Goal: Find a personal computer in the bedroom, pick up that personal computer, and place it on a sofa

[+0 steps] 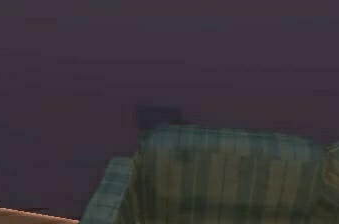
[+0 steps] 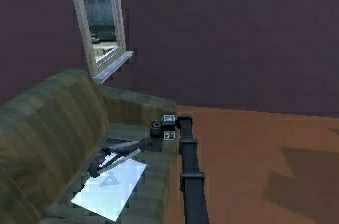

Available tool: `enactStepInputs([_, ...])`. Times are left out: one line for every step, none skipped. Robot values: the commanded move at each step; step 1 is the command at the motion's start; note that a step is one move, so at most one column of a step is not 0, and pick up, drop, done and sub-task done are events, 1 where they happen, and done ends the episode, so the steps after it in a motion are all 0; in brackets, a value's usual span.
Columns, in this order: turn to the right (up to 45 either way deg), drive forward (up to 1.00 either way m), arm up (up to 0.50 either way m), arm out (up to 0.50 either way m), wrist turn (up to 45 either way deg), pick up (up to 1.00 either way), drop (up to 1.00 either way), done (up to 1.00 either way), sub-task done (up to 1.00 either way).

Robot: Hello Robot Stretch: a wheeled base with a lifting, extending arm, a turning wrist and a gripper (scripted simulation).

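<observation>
The sofa is green plaid and stands against a dark wall. A pale flat slab, shaped like a computer, lies on the sofa's seat near its front edge. The arm reaches in over the seat, and the gripper is at the slab's far edge. I cannot tell whether it holds anything. A window is above the sofa's far end, and wooden floor lies beside the sofa.

A white-framed window sits in the dark purple wall; a reddish-brown wooden floor spreads below.
</observation>
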Motion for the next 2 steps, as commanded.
enactStepInputs([0.0,0.00,0.00,-0.08,0.0,0.00,0.00,0.00,0.00])
enactStepInputs([0.0,0.00,0.00,0.00,0.0,0.00,0.00,1.00,0.00])
